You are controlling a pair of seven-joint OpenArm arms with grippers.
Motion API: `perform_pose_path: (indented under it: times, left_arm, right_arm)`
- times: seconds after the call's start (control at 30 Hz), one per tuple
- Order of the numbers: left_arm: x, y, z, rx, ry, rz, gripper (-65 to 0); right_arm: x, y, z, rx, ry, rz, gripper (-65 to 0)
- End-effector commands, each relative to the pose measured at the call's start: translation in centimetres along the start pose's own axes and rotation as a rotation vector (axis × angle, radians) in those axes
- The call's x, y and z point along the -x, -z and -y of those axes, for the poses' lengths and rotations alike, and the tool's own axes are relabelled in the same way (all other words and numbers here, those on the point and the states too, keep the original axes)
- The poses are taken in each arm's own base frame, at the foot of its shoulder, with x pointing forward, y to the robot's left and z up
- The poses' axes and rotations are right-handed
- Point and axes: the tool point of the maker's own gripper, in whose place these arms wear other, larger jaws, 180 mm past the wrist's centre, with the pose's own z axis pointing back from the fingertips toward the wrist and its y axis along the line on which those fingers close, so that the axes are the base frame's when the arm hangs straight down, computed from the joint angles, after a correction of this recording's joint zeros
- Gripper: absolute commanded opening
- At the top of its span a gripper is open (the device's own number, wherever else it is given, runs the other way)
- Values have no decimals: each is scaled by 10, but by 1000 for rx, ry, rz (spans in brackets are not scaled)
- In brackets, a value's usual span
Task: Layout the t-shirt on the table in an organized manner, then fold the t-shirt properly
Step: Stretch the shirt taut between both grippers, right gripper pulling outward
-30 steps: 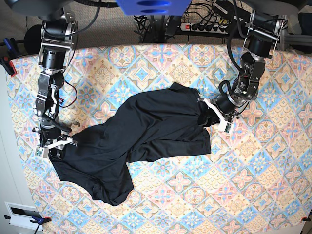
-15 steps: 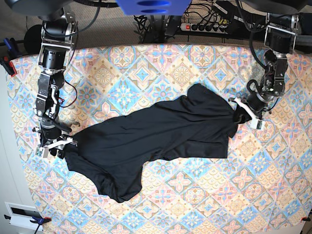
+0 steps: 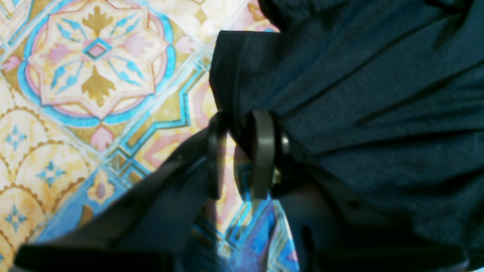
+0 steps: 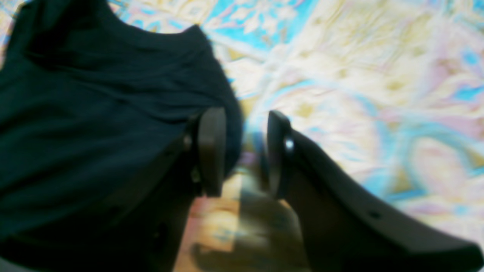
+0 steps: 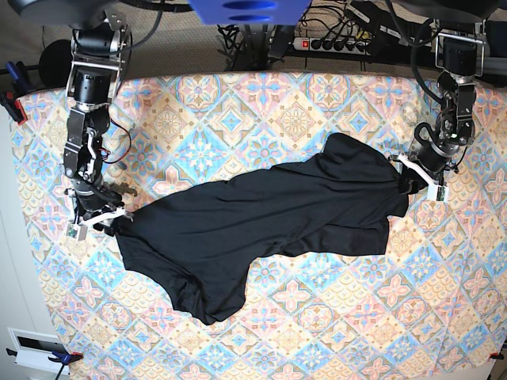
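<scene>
Since the earlier pictures, the left arm has pulled outward and the shirt (image 5: 261, 218) is stretched slightly longer across the middle of the table. The left gripper (image 5: 418, 180) has carried its end far out; the right gripper (image 5: 97, 220) has moved down a little near the other end. I judge the spreading is well on, but the lower part near the front edge is bunched and no fold has begun.

The left wrist view shows what the base view cannot: the jaws are nearly closed and pinch a fold of cloth between them. The right wrist view, rather blurred, shows the jaws half open, with the cloth edge at one finger (image 4: 211, 151); whether it really holds, I cannot tell.
</scene>
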Motion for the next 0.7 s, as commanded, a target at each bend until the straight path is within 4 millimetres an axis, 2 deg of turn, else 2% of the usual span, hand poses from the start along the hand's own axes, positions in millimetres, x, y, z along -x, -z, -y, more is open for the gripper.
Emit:
perform_pose_path:
  times: [0.0,0.13,0.37,0.53,0.67]
  left_arm:
    - [81,-13,-21,-110,65,-330,-528]
    - [82,-11,-16,-103,59,-330,-527]
    - [82,-9,-13,-97,54,-323,-525]
    - [84,-10,-12,-96,55,-327,-524]
    - [84,-10,-12,-94,54,-326,-524]
  right_arm:
    - [-31,1,-7,-30,19,75,-453]
    - [-23,2,-13,-70,112,37,-433]
    - [21,10,8,-16,161,-67,-432]
    - [28,12,17,10,176,-54,-431]
    - [27,11,19,13,174,-47,-430]
